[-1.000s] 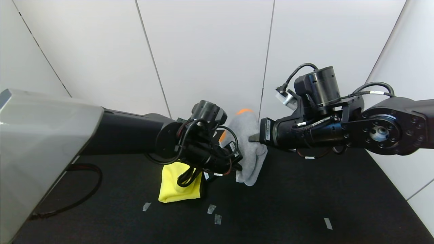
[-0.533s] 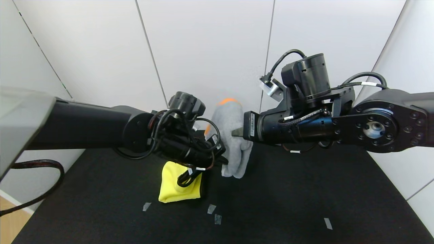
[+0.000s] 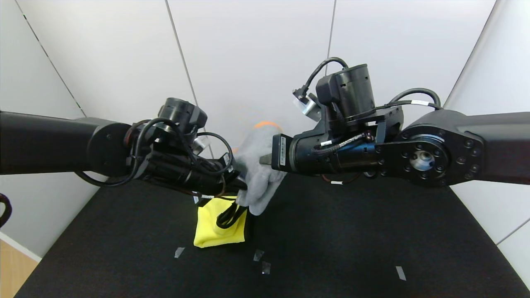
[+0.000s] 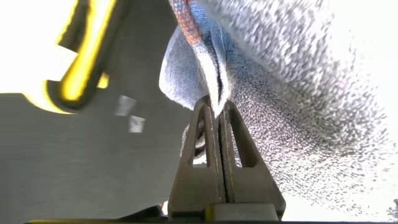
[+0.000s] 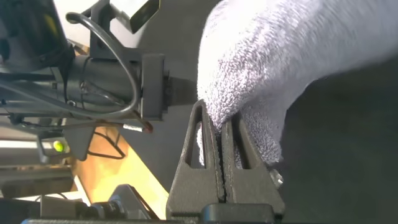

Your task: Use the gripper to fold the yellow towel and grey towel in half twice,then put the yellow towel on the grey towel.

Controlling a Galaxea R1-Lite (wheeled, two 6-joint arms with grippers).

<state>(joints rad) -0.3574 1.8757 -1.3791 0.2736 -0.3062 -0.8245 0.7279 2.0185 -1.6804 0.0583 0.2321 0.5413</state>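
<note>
The grey towel (image 3: 257, 165) hangs bunched in mid-air above the black table (image 3: 352, 240), orange stripe uppermost, pinched from both sides: the left gripper (image 3: 242, 186) and the right gripper (image 3: 263, 159) are each clamped tight on its cloth (fingers pressed together). The yellow towel (image 3: 215, 229) lies folded on the table just below.
</note>
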